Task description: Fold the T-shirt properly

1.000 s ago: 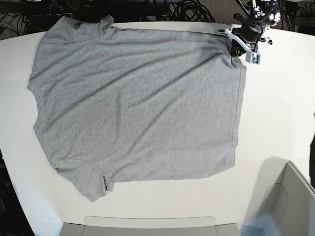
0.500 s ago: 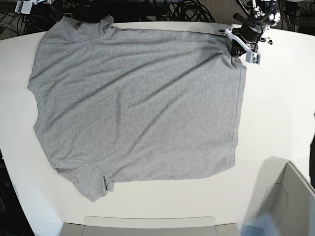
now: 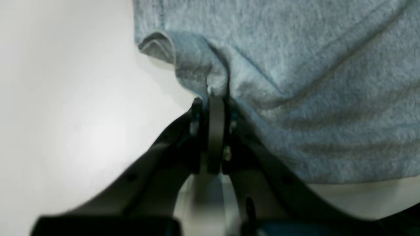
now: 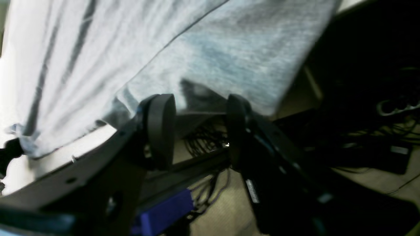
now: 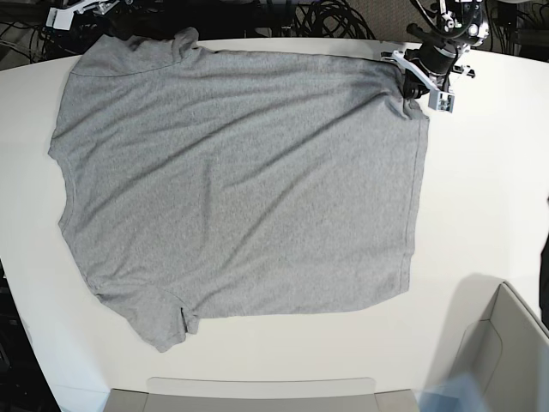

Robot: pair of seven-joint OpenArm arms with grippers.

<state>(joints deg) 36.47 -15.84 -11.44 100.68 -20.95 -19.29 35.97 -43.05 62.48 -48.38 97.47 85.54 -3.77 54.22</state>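
Note:
The heather-grey T-shirt (image 5: 232, 172) lies spread flat on the white table (image 5: 489, 189), sleeves to the left and bottom hem to the right. My left gripper (image 3: 215, 98) is shut on a pinch of cloth at the hem's far right corner; in the base view this left gripper (image 5: 413, 86) sits at the top right. My right gripper (image 4: 199, 131) is open with nothing between its fingers (image 4: 160, 127). It hovers off the table's far edge just short of the T-shirt's sleeve (image 4: 229, 59). The right arm (image 5: 75, 13) shows at the top left, by the far sleeve (image 5: 146, 47).
A grey open box (image 5: 506, 352) stands at the front right corner and a pale tray edge (image 5: 257, 390) runs along the front. Black cables (image 5: 330, 17) and equipment lie on the floor behind the table's far edge.
The right arm has come into the base view at the top left and moved right toward the far sleeve. The left gripper and the T-shirt have stayed put.

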